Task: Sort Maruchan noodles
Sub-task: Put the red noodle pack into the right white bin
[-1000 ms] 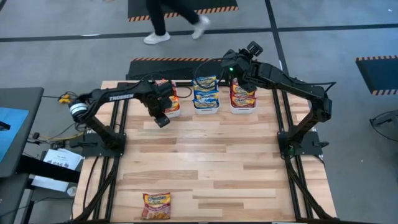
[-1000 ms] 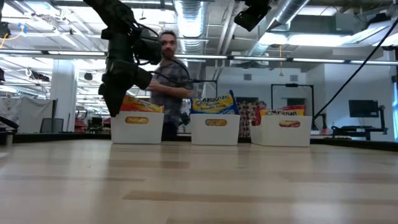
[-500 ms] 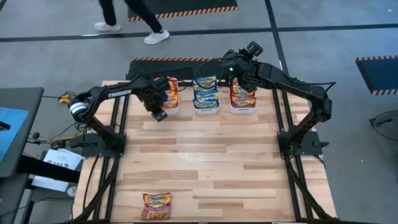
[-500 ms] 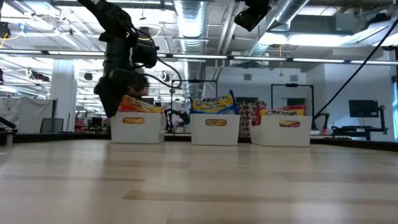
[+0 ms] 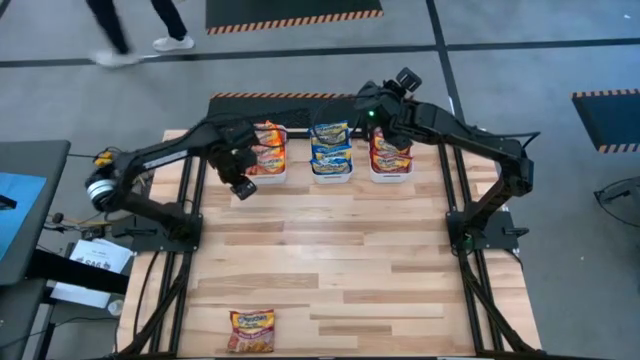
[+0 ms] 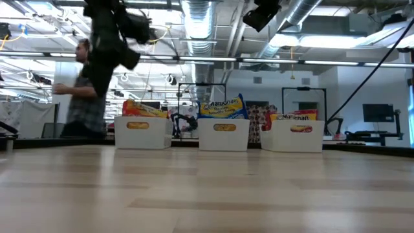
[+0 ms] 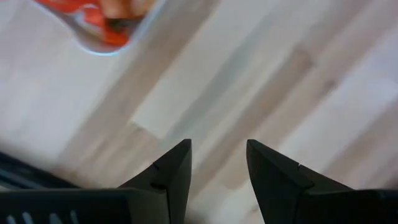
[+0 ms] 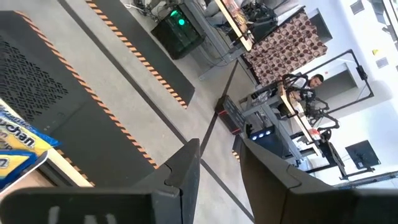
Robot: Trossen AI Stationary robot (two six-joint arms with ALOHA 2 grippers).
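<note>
Up at the far edge of the table (image 5: 340,250), three white bins (image 5: 332,172) stood in a row, each stacked with Maruchan noodles (image 5: 331,142), while one dark red and yellow packet (image 5: 252,329) lay alone near the front edge, well apart from both arms. The left gripper (image 5: 240,188) hung just beside the leftmost bin, its jaws parted with nothing between them. The right gripper (image 5: 368,100) hovered above the far side of the bins, jaws likewise parted and empty. A person (image 6: 81,94) walked past behind the table.

Binned noodles (image 5: 331,147), 1 loose packet (image 5: 252,331)
</note>
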